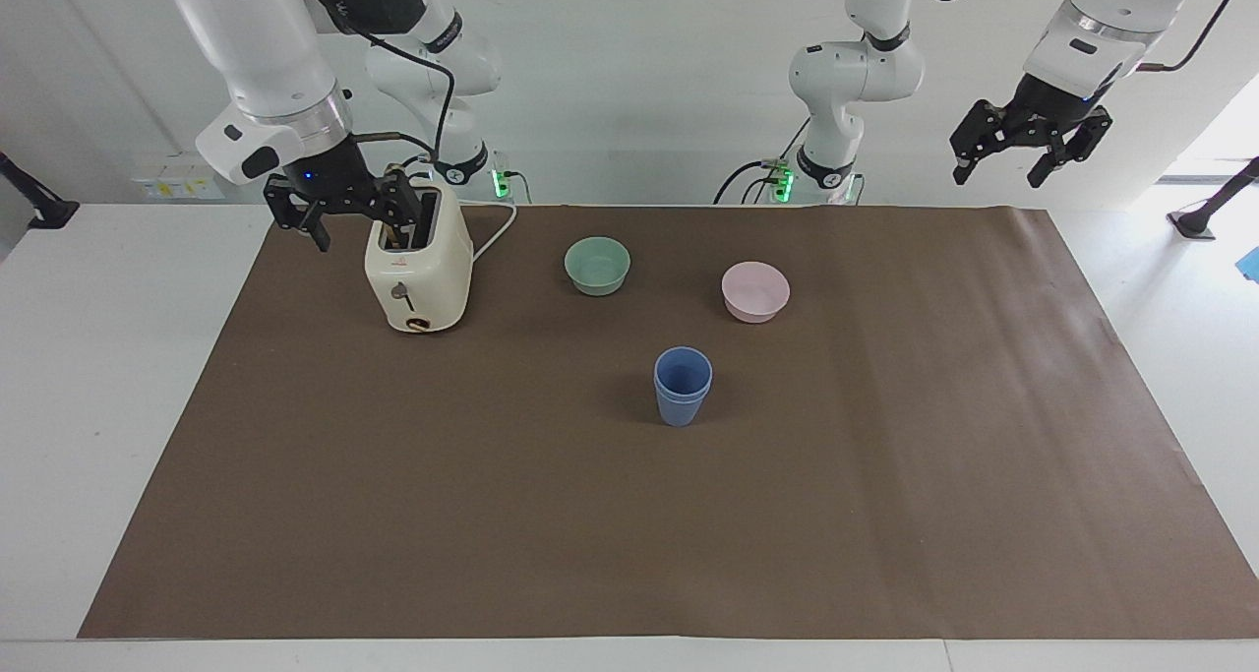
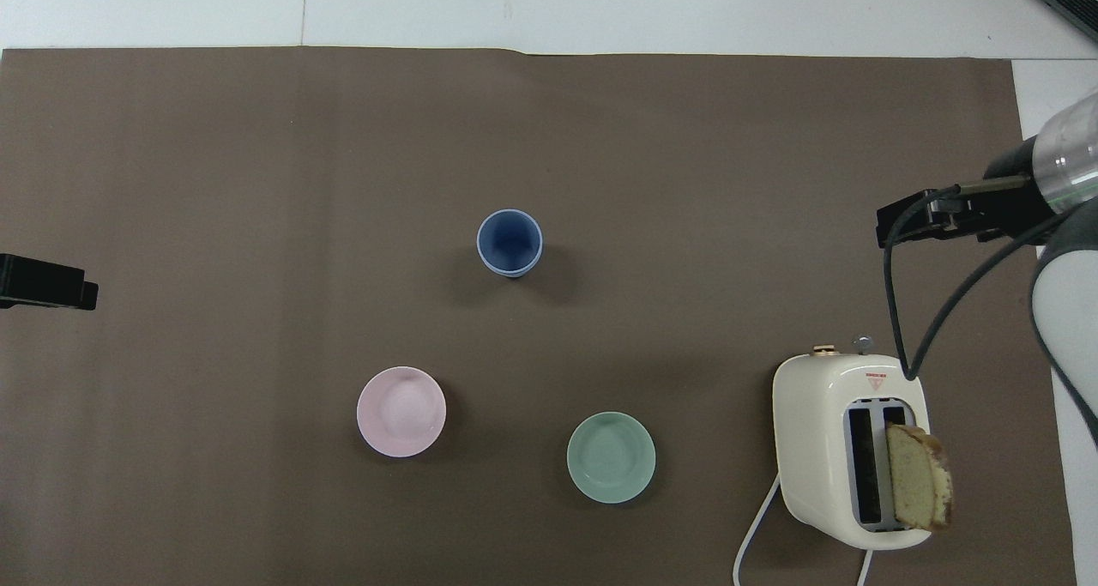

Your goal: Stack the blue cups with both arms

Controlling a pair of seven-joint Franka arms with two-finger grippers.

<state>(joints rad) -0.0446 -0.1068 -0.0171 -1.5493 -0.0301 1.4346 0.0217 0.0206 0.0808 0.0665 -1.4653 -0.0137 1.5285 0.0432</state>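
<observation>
Facing view shows the blue cups point(image 1: 682, 385) nested mid-worktop; both my hands, left hand point(image 1: 1023, 151) and right hand point(image 1: 339, 208), are spread and empty. Cups look light, stiff, slippery; I would pinch the rim.

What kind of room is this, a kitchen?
Probably a robot lab dressed up like a kitchen: four robot arms stand at a paper-covered table with a toaster, bowls and stacked blue cups.

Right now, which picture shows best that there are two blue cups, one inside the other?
The facing view: from the side, the blue cups show two rims, one just above the other. The overhead view looks straight down into the top cup, showing only a thin second edge.
</observation>
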